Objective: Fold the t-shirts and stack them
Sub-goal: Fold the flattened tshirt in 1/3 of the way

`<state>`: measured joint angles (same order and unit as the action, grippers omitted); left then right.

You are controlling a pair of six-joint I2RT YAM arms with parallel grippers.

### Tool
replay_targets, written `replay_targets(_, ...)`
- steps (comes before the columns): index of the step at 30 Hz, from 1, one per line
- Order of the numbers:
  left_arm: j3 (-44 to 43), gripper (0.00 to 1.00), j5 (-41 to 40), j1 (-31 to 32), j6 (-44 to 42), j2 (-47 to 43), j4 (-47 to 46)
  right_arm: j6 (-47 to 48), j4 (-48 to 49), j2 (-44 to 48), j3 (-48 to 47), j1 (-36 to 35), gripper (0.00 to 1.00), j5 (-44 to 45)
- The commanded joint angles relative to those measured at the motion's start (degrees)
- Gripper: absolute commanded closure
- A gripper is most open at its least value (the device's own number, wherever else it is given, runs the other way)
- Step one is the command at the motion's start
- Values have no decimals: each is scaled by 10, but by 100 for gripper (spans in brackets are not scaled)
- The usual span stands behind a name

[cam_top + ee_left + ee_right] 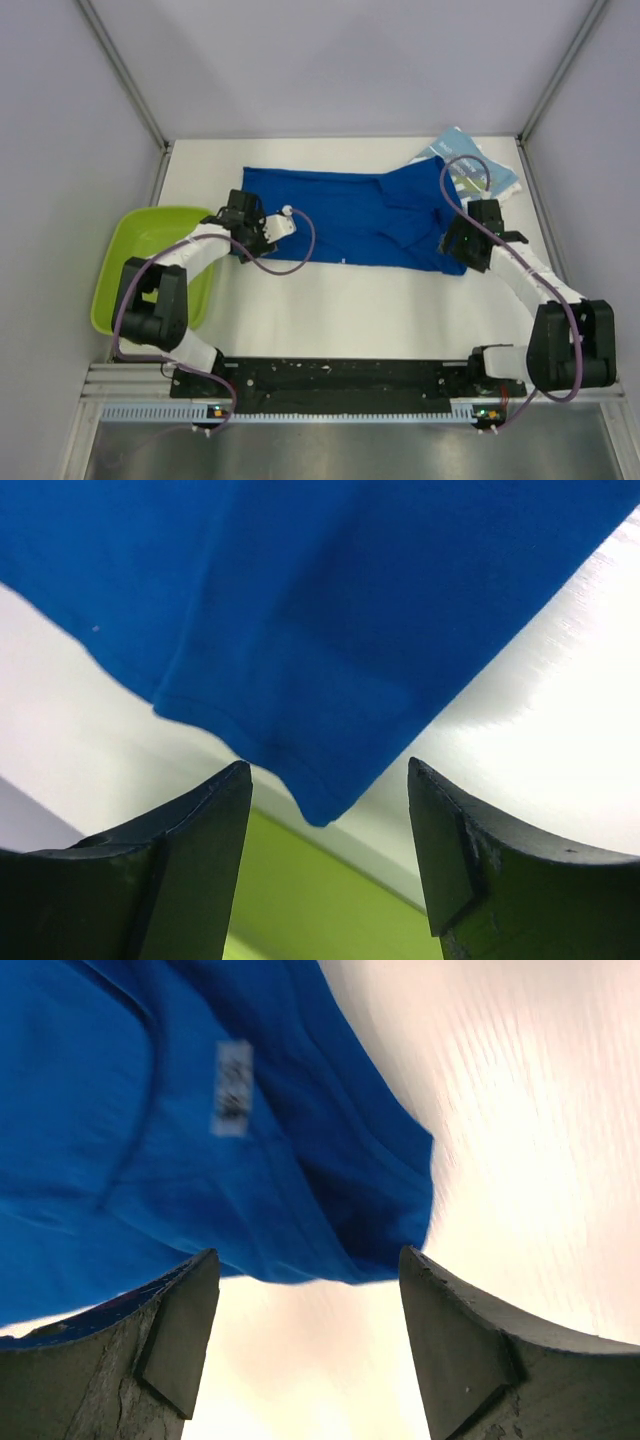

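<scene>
**Both end effectors open at the ends of the blue shirt**

The royal blue t-shirt (pixel 345 215) lies spread in a long band across the middle of the white desk (pixel 350 310). The teal-blue t-shirt (pixel 475 165) lies folded at the far right corner, and the blue shirt's right end overlaps its near edge.

The left end effector (pixel 328 780) sits at the blue shirt's left end. Its fingers are spread apart and nothing is between them, with a hemmed corner of cloth just beyond the tips. The right end effector (pixel 308 1255) sits at the shirt's right end, likewise parted and holding nothing. From its wrist, a blurred white label (pixel 232 1100) shows on the cloth.

The lime-green tub (pixel 150 260) stands at the desk's left edge. The left arm crosses part of it, and the inside that shows is plain green plastic.
</scene>
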<state>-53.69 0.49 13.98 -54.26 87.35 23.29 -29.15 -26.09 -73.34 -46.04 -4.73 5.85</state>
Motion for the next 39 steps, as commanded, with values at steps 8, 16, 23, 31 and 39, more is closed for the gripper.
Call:
replay_targets(8, 1, 40, -38, -1, -46, 97, -73, -50, 75, -62, 78, 64, 67, -50)
replay_targets(16, 28, 100, -20, 0, -23, 66, -52, -78, 62, 19, 105, 134, 100, -74)
replay_targets(23, 74, 100, 25, 4, 37, -25, 108, -140, -37, 162, 140, 143, 100, -65)
replay_targets(31, 111, 100, 114, 37, 59, -116, 242, -246, -120, 262, 182, 178, 100, 10)
replay_targets(39, 118, 75, 214, 40, 27, -159, 334, -318, -197, 308, 182, 180, 49, 135)
